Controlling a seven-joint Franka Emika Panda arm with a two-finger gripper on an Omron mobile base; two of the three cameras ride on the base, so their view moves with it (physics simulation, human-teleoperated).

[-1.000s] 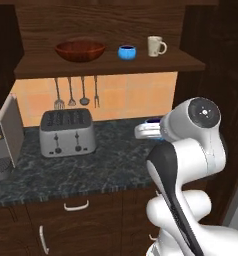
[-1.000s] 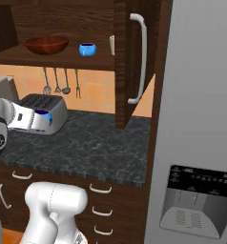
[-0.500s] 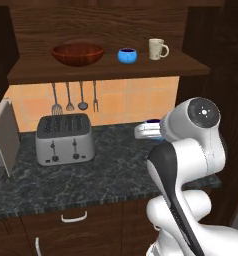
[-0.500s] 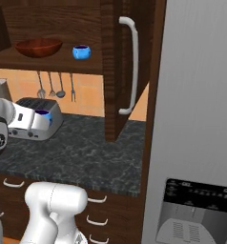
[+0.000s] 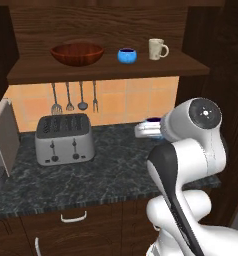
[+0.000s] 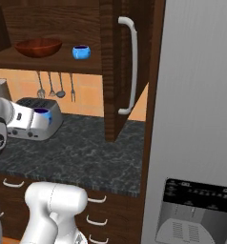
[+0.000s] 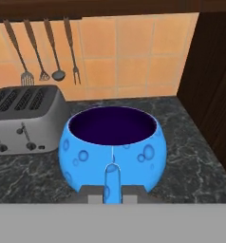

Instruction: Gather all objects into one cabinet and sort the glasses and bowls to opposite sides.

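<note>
My gripper [image 7: 111, 189] is shut on a squat bright-blue vessel [image 7: 113, 144] with a dark inside, held above the counter; its blue handle stands at its front, between the fingertips. From the base views the held blue vessel [image 5: 152, 120] [image 6: 42, 112] sits at the hand, below the shelf. On the dark wood cabinet's shelf board [image 5: 106, 71] stand the wide reddish-brown bowl [image 5: 77, 53] [image 6: 38, 46] at the left, a second blue vessel [image 5: 126, 55] [image 6: 80, 51] in the middle, and the cream mug [image 5: 157, 49] at the right. The tumbler is out of view.
A silver toaster [image 5: 64, 138] stands on the dark stone counter [image 5: 111, 175], with utensils [image 5: 73, 97] hanging on the tiled wall behind. The open cabinet door [image 6: 127, 66] with a white handle juts out at the right. A steel fridge [image 6: 196, 119] lies further right.
Both base views have shifted a little, so the camera has moved. The gripper still holds the blue vessel in the same place relative to the arm.
</note>
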